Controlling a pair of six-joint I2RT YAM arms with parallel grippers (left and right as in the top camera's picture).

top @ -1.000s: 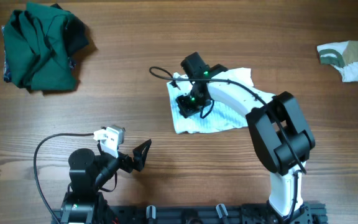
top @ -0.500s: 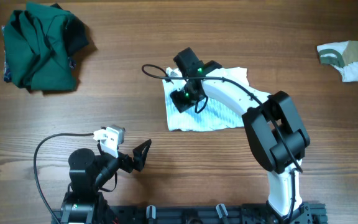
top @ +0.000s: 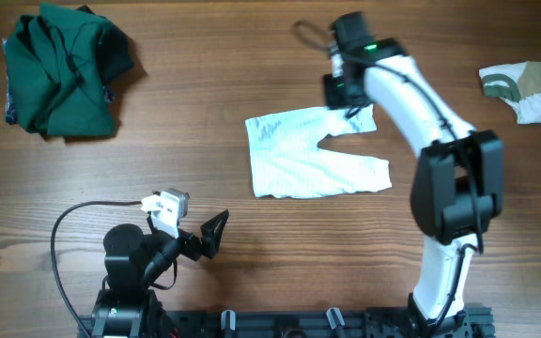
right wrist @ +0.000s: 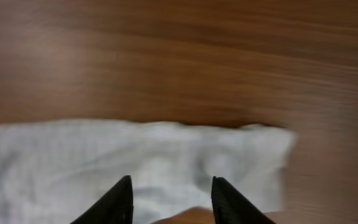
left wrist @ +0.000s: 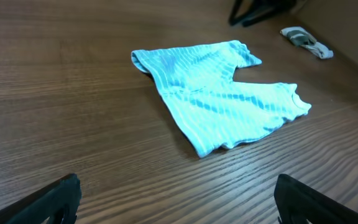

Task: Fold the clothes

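I saw the table (top: 158,150) as brown wood grain in every view, with a faint sheen in the left wrist camera. The striped garment (top: 313,155) lay spread flat near the middle. My right gripper (top: 341,94) hung over its far edge, fingers (right wrist: 122,196) apart above the cloth. The left gripper (top: 216,233) sat by the near edge, spread wide, well apart from the cloth. The green garment (top: 59,70) was heaped at the far left corner. The white-and-olive piece (top: 522,89) lay by the right edge.
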